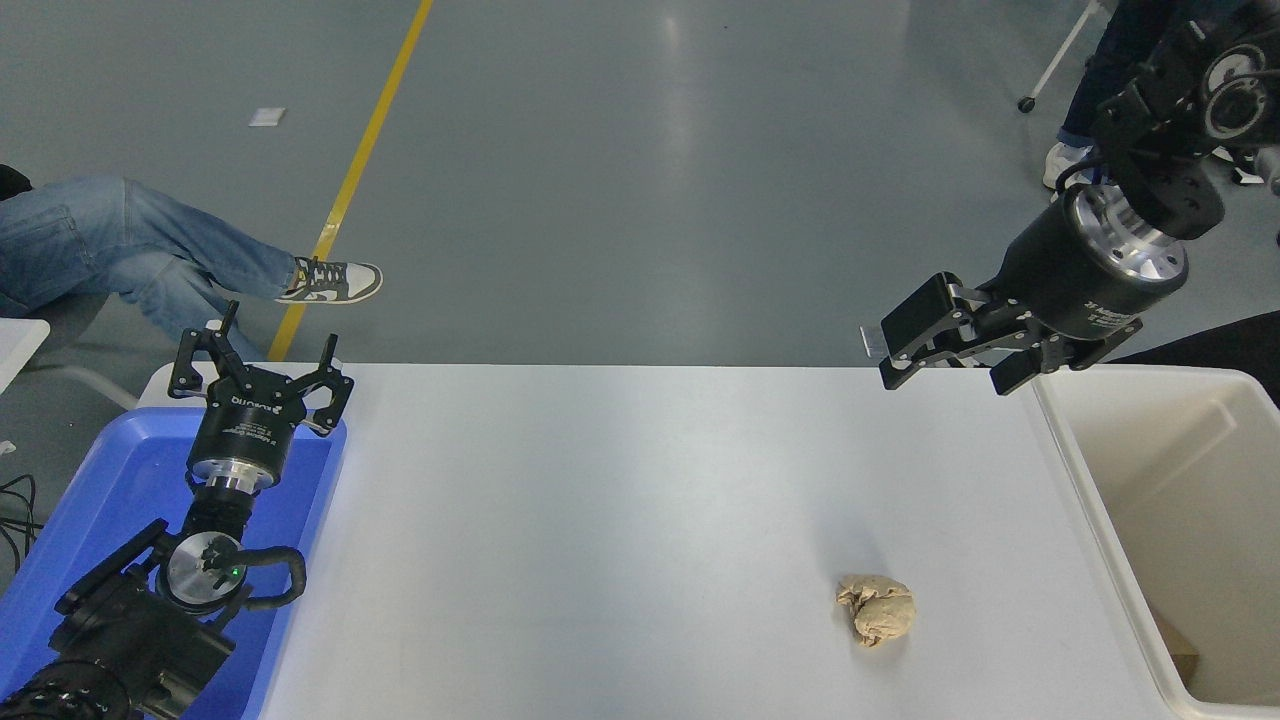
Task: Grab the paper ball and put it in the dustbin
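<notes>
Paper ball (pixel 877 609) lies untouched on the white table (pixel 600 520), near its front and just left of the dustbin (pixel 1100 520). Right gripper (pixel 950 360) hangs open and empty, well apart from the ball toward the far edge, so the reach is the step in hand. Next it must descend, straddle the wad and close. Left gripper (pixel 262 372) sits parked, open, over the blue tray (pixel 90 520).

The white desk (pixel 600 500) is stretching flat and bare across most of the view, with the grey floor showing beyond its far edge. The paper ball (pixel 877 609) is lying alone on it, toward the near right. The blue tray (pixel 300 520) is sitting at its left end, and the cream dustbin (pixel 1090 500) is standing at its right end.
</notes>
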Controlling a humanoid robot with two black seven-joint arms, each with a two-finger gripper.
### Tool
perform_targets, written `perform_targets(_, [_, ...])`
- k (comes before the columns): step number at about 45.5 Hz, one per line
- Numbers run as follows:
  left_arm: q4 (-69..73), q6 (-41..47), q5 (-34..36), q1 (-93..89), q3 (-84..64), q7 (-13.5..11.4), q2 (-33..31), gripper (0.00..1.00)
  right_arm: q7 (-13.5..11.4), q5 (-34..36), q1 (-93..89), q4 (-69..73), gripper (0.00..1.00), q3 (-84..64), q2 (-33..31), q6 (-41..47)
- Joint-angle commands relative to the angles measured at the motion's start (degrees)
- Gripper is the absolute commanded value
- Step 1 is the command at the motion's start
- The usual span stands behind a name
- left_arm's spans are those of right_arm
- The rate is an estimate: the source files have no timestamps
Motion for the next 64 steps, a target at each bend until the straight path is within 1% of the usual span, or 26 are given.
perform_targets(1, [0.0, -0.1, 0.0, 0.0, -0.3, -0.2, -0.1, 1.0, -0.1, -0.3, -0.5, 0.0, 1.0, 0.0, -0.4, 0.0])
perform_targets(8, [0.0, -0.2, 0.0, 0.0, -0.3, -0.1, -0.1, 1.0, -0.1, -0.4, -2.2, -0.7, 1.0, 0.2, 0.2, 0.0])
perform_targets(13, [0.0, -0.2, 0.0, 0.0, -0.3, -0.1, -0.1, 1.0, -0.1, -0.4, -4.3, -1.8, 1.0, 0.4, 1.8, 0.0])
perform_targets(23, [0.0, -0.2, 0.0, 0.0, -0.3, -0.1, 0.0, 1.0, -0.1, -0.3, -13.0, -8.3, 1.0, 3.4, 7.1, 0.0])
perform_targets(32, [0.0, -0.2, 0.0, 0.0, -0.3, -0.1, -0.1, 1.0, -0.1, -1.1, -23.3, -11.4, 1.0, 5.1, 8.0, 0.0])
perform_targets(41, [0.0, -0.1, 0.0, 0.0, -0.3, -0.1, 0.0, 1.0, -0.1, -4.7, -35.4, -17.4, 1.0, 12.1, 7.4, 0.0])
perform_targets(51, [0.0, -0.1, 0.0, 0.0, -0.2, -0.1, 0.0, 1.0, 0.0, -14.7, -48.5, -22.9, 1.0, 20.9, 7.3, 0.0])
perform_targets(55, [0.0, -0.1, 0.0, 0.0, -0.1, -0.1, 0.0, 1.0, 0.0, -18.5, -52.2, -24.9, 1.0, 22.2, 7.4, 0.0])
perform_targets(58, [0.0, -0.1, 0.0, 0.0, -0.1, -0.1, 0.0, 1.0, 0.0, -21.7, -54.5, -26.5, 1.0, 22.8, 7.4, -1.6])
perform_targets(64, [0.0, -0.1, 0.0, 0.0, -0.1, -0.1, 0.0, 1.0, 0.0, -23.4, -60.0, -28.3, 1.0, 24.7, 7.3, -4.5])
